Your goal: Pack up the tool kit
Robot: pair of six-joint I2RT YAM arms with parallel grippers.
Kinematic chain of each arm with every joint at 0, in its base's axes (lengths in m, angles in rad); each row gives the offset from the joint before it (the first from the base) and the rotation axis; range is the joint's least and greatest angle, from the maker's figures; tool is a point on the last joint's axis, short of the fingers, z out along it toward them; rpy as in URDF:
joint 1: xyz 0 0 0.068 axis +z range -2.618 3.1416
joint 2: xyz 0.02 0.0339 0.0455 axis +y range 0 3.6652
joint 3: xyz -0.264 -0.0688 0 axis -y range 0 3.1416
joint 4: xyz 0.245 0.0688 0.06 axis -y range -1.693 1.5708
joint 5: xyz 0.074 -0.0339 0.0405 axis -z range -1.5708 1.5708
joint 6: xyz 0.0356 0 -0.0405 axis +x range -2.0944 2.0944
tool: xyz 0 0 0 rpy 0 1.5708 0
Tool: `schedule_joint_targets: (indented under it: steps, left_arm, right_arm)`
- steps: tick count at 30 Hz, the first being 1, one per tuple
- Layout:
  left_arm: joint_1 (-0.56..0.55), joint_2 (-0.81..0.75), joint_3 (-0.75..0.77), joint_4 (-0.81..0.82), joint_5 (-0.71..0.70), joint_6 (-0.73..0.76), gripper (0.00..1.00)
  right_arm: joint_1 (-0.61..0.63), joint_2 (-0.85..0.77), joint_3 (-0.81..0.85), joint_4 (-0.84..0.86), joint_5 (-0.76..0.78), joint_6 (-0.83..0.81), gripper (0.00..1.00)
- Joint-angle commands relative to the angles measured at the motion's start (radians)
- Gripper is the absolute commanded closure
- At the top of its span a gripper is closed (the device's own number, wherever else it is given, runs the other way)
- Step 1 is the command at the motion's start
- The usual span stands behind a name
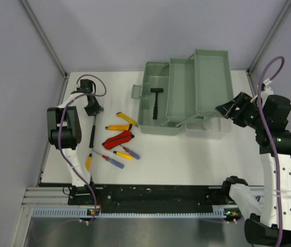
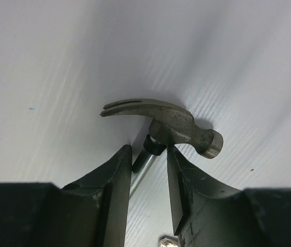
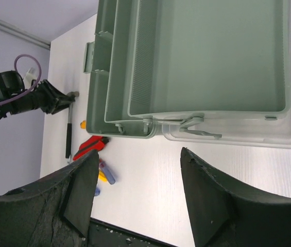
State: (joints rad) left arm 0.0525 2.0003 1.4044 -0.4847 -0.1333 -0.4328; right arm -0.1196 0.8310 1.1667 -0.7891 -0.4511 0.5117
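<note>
- Toolbox (image 1: 148,92): grey-green, open, at the far middle of the table (image 1: 186,162). Two trays are folded out to its right, the lower tray (image 1: 182,95) next to the base and the upper tray (image 1: 213,77) beyond it.
- Lid (image 3: 248,135): translucent, lying under the trays at their near edge.
- Black hammer (image 1: 157,103): small, lying in the toolbox base, head toward the far side.
- Steel hammer (image 2: 178,126): on the table at the left, well apart from the toolbox. The claw head points to the far side; the dark handle runs toward the near edge.
- Left gripper (image 2: 148,150): down at the steel hammer's neck just behind the head. Its fingers (image 2: 115,180) are partly drawn in and straddle the shaft. White table shows between the shaft and the right-hand finger, so they are not clenched on it.
- Right gripper (image 3: 137,154): partly open and grasping nothing, held above the table just off the trays' right near corner.
- Far knife (image 1: 127,119) and near knife (image 1: 117,127): yellow, on the table left of the toolbox.
- Pliers (image 1: 118,139): red-handled, just near of the knives.
- Right screwdriver (image 1: 126,154) and left screwdriver (image 1: 112,160): side by side, near of the pliers, between the steel hammer's handle and the open middle of the table.
</note>
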Motion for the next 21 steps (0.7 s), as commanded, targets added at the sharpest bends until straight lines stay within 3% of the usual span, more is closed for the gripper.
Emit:
schedule_joint_targets:
  steps: [1,3,4,7,10,19,21]
  left_arm:
    - [0.000,0.032,0.070,-0.025,0.058,-0.033,0.63]
    - [0.000,0.023,0.074,-0.041,0.049,-0.037,0.60]
    - [0.000,0.014,0.073,-0.054,0.041,-0.035,0.50]
    - [0.000,-0.029,0.039,-0.094,-0.003,-0.024,0.36]
    - [-0.002,-0.099,-0.030,-0.110,-0.032,-0.003,0.30]
    - [-0.003,-0.244,-0.366,-0.026,0.018,-0.053,0.32]
    - [-0.002,-0.261,-0.418,0.009,0.043,-0.061,0.37]
  right_arm:
    - [0.012,-0.013,0.014,0.021,0.017,-0.019,0.36]
    - [0.012,-0.012,0.013,0.022,0.015,-0.018,0.36]
    - [0.012,-0.012,0.011,0.022,0.015,-0.018,0.36]
    - [0.012,-0.016,0.008,0.022,0.011,-0.018,0.36]
    - [0.012,-0.018,0.005,0.025,0.005,-0.018,0.36]
    - [0.012,0.008,-0.006,0.044,-0.050,0.002,0.36]
    - [0.012,0.017,-0.007,0.053,-0.073,0.013,0.36]
